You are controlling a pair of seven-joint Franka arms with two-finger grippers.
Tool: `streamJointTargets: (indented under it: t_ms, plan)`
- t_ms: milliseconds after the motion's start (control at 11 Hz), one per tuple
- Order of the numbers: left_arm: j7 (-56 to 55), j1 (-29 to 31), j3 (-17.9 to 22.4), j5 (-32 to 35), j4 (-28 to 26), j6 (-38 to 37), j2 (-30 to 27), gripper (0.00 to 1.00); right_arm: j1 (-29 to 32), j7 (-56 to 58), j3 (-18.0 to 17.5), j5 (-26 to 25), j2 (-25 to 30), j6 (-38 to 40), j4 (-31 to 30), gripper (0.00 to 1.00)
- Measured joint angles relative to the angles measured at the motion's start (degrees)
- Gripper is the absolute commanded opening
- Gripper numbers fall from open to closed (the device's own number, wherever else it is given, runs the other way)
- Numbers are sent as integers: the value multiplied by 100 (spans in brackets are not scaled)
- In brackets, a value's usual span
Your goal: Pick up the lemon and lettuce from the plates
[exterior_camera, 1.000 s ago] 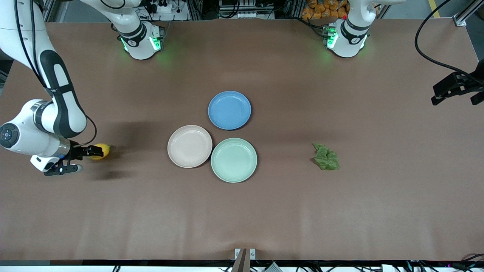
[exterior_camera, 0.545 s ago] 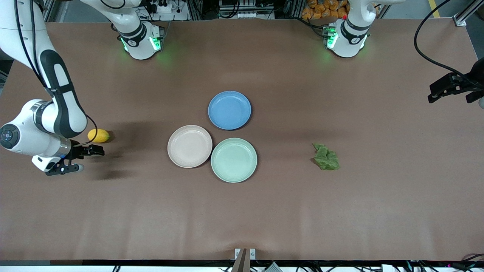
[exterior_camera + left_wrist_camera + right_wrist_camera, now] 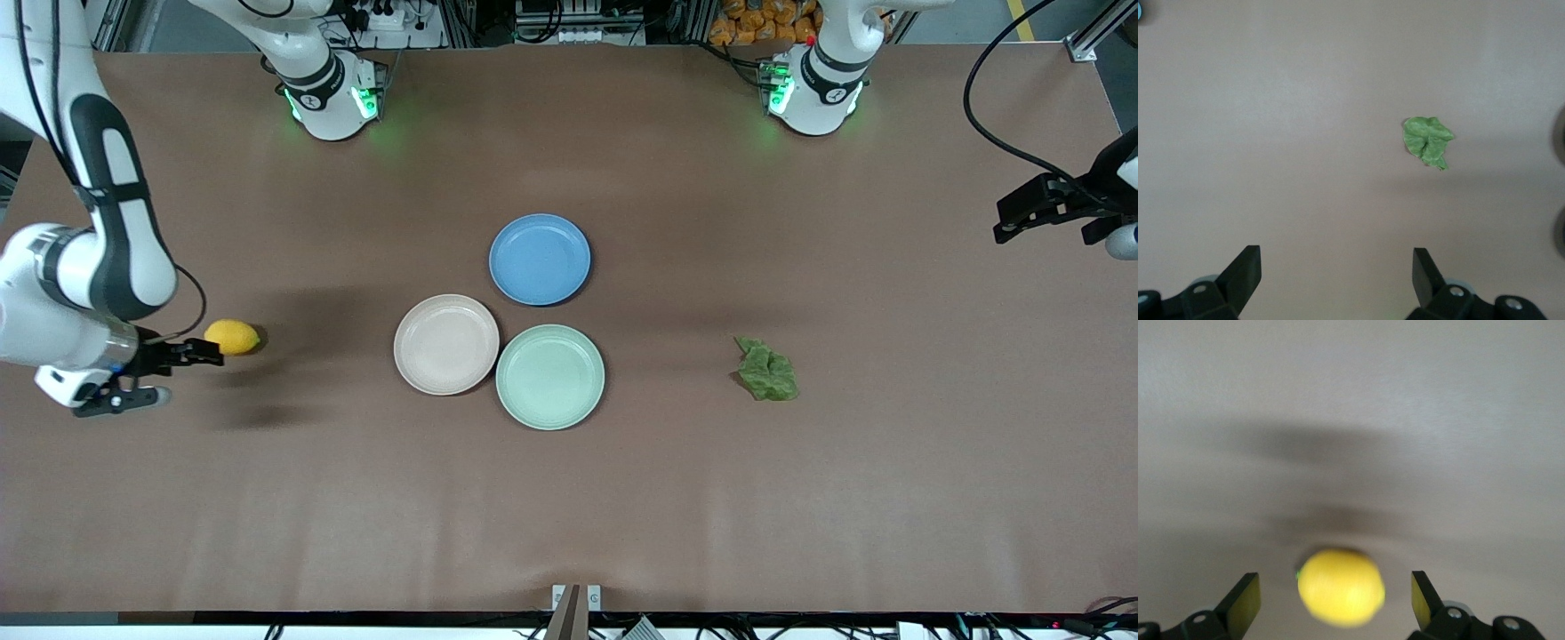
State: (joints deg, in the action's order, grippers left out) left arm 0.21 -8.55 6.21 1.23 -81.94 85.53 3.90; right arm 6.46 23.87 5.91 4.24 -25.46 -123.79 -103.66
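Lemon [image 3: 233,337] on table, off plates [image 3: 446,344]; firm, smooth, rolls: grip across middle. Lettuce [image 3: 766,370] limp, light: pinch bunched centre. Right gripper [image 3: 1331,603] open beside lemon; left gripper [image 3: 1337,280] open, waiting at table end.

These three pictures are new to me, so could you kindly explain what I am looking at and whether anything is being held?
Two robot arms work at a brown table. The large picture comes from a high camera facing them; the other two from cameras on their wrists. Three empty plates sit mid-table: beige-pink plate, mint green plate, blue plate. The lemon lies toward the right arm's end, beside the open right gripper. The lettuce lies toward the left arm's end; the open left gripper hangs over that end. Nothing is held.
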Motion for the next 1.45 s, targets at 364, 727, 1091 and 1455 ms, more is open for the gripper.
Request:
streamJointTargets:
  t_ms: [364, 727, 1091, 1455]
  plan:
    - [-97, -38, -15, -2, -47, 206, 25, 100, 231, -116, 19, -6, 1061, 1066, 48, 100]
    - [-159, -50, -65, -4, -58, 312, 54, 100, 167, -1163, -46, -14, 2454, 3119, 884, 100]
    - [-208, -51, -66, -4, -59, 319, 66, 100, -81, -1913, -110, -14, 2716, 3334, 1043, 100]
    - [-247, -52, -68, -59, -60, 358, 108, 100, -196, -1933, -113, -20, 2659, 3377, 1041, 100]
